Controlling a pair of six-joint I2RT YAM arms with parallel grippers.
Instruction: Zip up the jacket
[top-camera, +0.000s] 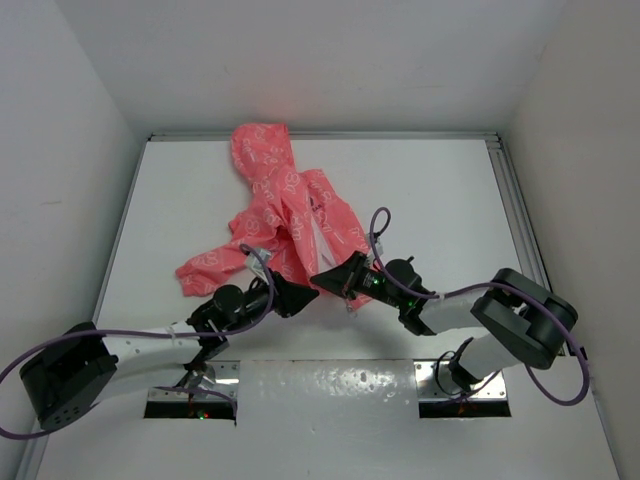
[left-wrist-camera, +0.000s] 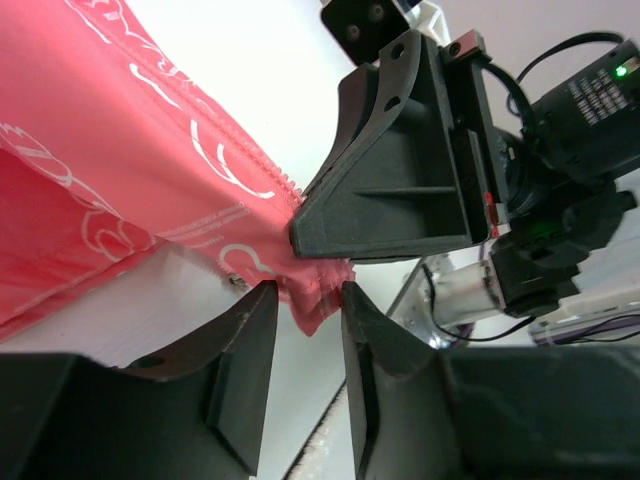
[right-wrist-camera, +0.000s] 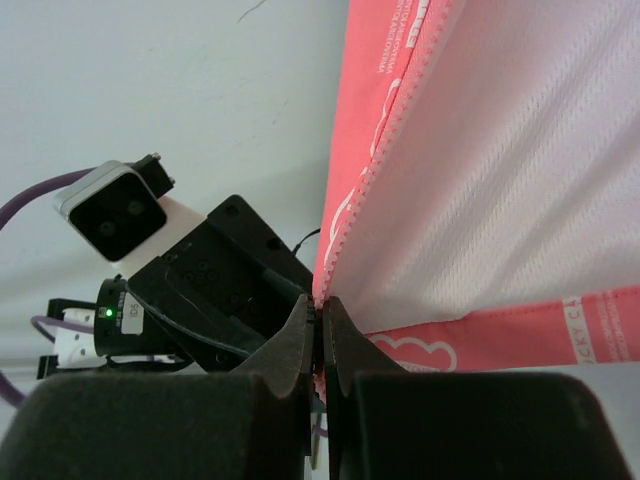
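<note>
Left gripper (left-wrist-camera: 308, 330) at the coral-pink jacket's bottom corner

Its two black fingers (left-wrist-camera: 240, 370) flank the thin printed jacket (left-wrist-camera: 120, 190) hem; the other black gripper (left-wrist-camera: 400, 170) sits just above, touching the zipper edge.
</note>
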